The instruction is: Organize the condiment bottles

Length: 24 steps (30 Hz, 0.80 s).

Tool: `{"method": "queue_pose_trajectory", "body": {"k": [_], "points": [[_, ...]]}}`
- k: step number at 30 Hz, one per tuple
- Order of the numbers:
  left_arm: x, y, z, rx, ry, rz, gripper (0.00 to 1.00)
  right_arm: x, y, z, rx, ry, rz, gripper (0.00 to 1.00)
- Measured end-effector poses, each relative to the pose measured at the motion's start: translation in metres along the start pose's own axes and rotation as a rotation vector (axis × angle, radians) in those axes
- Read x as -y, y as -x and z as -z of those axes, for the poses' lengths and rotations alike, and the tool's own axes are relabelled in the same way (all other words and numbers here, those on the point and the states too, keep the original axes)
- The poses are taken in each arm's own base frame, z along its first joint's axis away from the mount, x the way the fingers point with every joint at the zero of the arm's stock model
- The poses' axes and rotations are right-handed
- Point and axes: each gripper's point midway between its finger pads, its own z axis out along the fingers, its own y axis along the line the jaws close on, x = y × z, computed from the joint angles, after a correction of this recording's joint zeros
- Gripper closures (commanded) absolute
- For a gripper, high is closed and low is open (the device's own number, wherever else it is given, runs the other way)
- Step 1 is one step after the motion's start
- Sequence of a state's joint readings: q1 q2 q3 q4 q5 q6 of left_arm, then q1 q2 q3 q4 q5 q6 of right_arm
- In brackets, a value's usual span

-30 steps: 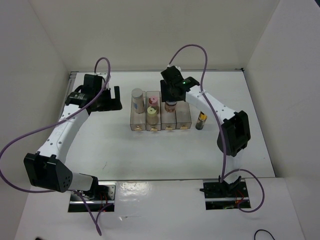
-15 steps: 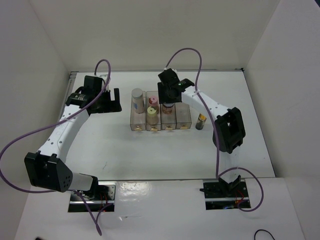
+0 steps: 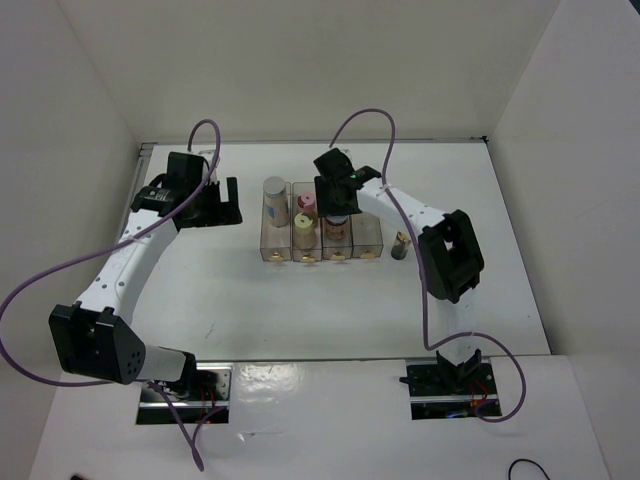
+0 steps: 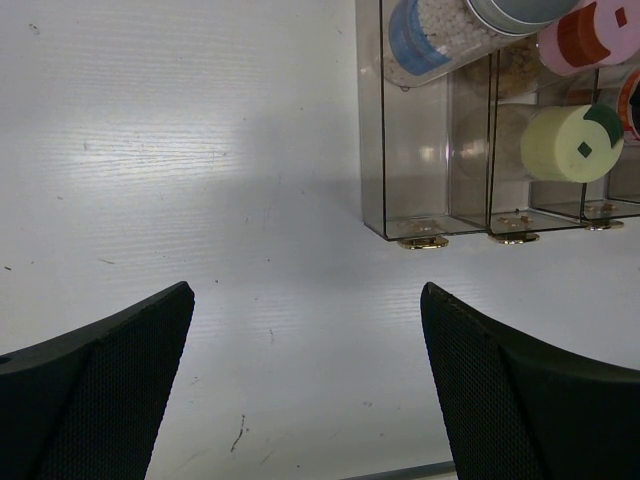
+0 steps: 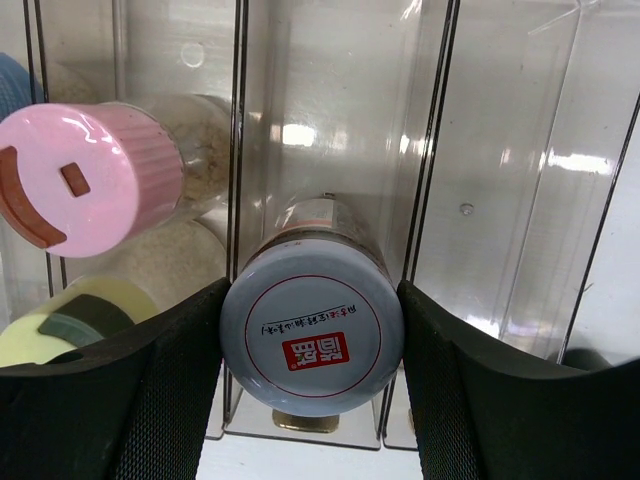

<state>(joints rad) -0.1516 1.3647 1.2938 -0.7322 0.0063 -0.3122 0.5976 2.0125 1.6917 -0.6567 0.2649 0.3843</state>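
My right gripper [image 3: 336,196] is shut on the squat white-lidded jar [image 5: 312,335], holding it in the third compartment of the clear organizer [image 3: 366,238]. The red mark on its lid faces the wrist camera. The pink-capped bottle [image 5: 85,180] and the yellow-capped bottle [image 5: 50,325] share the second compartment. The grey-capped clear bottle [image 3: 275,192] stands in the first compartment. The slim dark gold-capped bottle [image 3: 401,243] stands on the table just right of the organizer. My left gripper [image 3: 222,198] is open and empty, left of the organizer [image 4: 420,200].
The organizer's fourth compartment [image 5: 520,200] holds nothing. White walls enclose the table at the back and both sides. Brass knobs [image 4: 420,241] line the organizer's near edge.
My right gripper has moved a little left and toward the front with the jar, sinking it into the third compartment. The left arm has not moved.
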Motion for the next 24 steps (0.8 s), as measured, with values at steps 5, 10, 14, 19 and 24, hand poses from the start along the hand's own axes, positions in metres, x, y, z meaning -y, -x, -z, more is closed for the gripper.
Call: {"method": "queue_pose_trajectory", "body": {"k": [5,10,14,19,24], "points": [[0.0,0.0,0.0,0.0,0.0,0.0,0.0,-0.002,0.002,-0.004,0.01,0.005,-0.003,0.87],[-0.001,-0.003,-0.001,-0.008,0.002,-0.003,0.0,-0.002,-0.002,-0.008,0.003,0.001,-0.008,0.83],[-0.001,-0.003,-0.001,-0.007,0.002,-0.004,0.0,-0.001,-0.006,-0.013,-0.004,-0.004,-0.01,0.81],[-0.001,-0.003,-0.001,-0.007,0.002,-0.012,0.0,-0.002,-0.006,-0.014,0.001,-0.003,-0.011,0.53],[-0.002,-0.003,-0.001,-0.007,0.002,-0.021,0.0,-0.002,-0.005,-0.014,0.005,-0.003,-0.015,0.19]]}}
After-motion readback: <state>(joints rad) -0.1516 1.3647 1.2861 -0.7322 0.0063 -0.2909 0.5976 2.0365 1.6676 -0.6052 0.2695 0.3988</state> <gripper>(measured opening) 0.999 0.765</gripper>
